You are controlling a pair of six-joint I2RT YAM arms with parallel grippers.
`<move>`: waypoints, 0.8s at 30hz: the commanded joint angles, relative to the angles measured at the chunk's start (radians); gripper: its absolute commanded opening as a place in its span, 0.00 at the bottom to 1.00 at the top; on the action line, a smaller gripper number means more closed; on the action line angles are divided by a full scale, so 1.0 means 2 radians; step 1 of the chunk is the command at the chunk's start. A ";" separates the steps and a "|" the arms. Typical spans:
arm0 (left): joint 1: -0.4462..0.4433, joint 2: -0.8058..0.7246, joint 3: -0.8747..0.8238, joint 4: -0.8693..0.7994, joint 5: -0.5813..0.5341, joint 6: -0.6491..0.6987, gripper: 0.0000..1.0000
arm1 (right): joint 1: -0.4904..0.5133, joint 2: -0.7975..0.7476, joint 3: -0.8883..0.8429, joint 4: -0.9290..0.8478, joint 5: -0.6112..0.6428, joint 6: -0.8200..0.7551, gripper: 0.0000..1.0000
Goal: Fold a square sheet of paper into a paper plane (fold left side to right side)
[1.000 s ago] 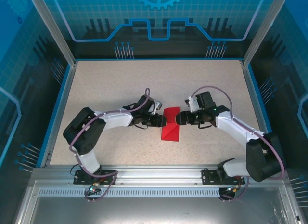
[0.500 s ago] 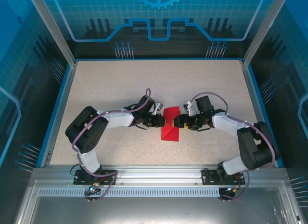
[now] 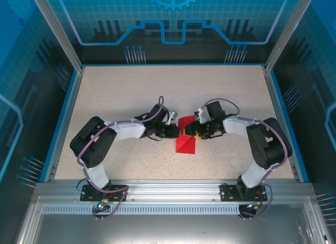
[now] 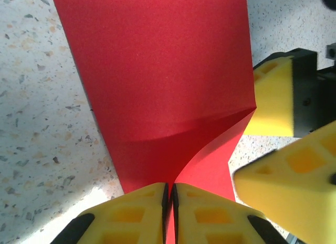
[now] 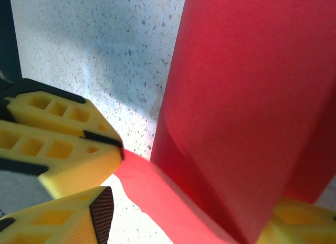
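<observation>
The speckled desk (image 3: pixel 121 97) carries the whole job, and both arms reach in low over its middle, the left arm (image 3: pixel 126 129) from one side and the right arm (image 3: pixel 247 133) from the other, so that their tips nearly meet. Between them lies the square sheet of paper (image 3: pixel 185 145), bright red and near the desk's centre. Most of it is flat on the surface, but the middle part is drawn up into a soft raised bend. The left gripper (image 4: pixel 170 189) has its jaws pressed together on the sheet's near edge, with the paper pinched right at the seam between the two yellow pads. The right gripper (image 5: pixel 191 218) has its jaws standing apart on either side of the raised bend. One pad lies just beside the paper's edge, and I see no clamp on the sheet there. The sheet looks very light, thin and limp. It will likely sag wherever it is unsupported, slide easily on the smooth desk and take a crease wherever it is squeezed, so a stray pinch would probably leave a mark or a small tear. To my eye the best hold is a shallow, gentle pinch on the free edge close to a corner, well clear of the intended fold line.
</observation>
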 commanded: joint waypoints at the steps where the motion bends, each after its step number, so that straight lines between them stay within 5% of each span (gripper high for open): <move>1: 0.001 -0.020 -0.010 -0.005 -0.009 0.008 0.13 | 0.007 0.008 0.012 0.008 -0.010 0.007 0.61; 4: 0.001 -0.024 -0.010 -0.008 -0.011 0.008 0.15 | 0.007 0.007 0.010 0.015 -0.015 0.009 0.51; 6: 0.001 -0.030 -0.012 -0.008 -0.016 0.007 0.19 | 0.005 0.005 0.009 0.017 -0.019 0.007 0.34; 10: 0.004 -0.074 -0.032 -0.004 -0.031 0.000 0.41 | -0.008 -0.028 -0.006 0.038 -0.033 0.007 0.10; 18: 0.021 -0.247 -0.098 0.028 -0.042 -0.047 0.97 | -0.072 -0.172 -0.033 0.101 -0.130 0.036 0.10; 24: 0.023 -0.338 -0.116 0.082 0.011 -0.084 0.99 | -0.072 -0.241 -0.006 0.129 -0.185 0.091 0.11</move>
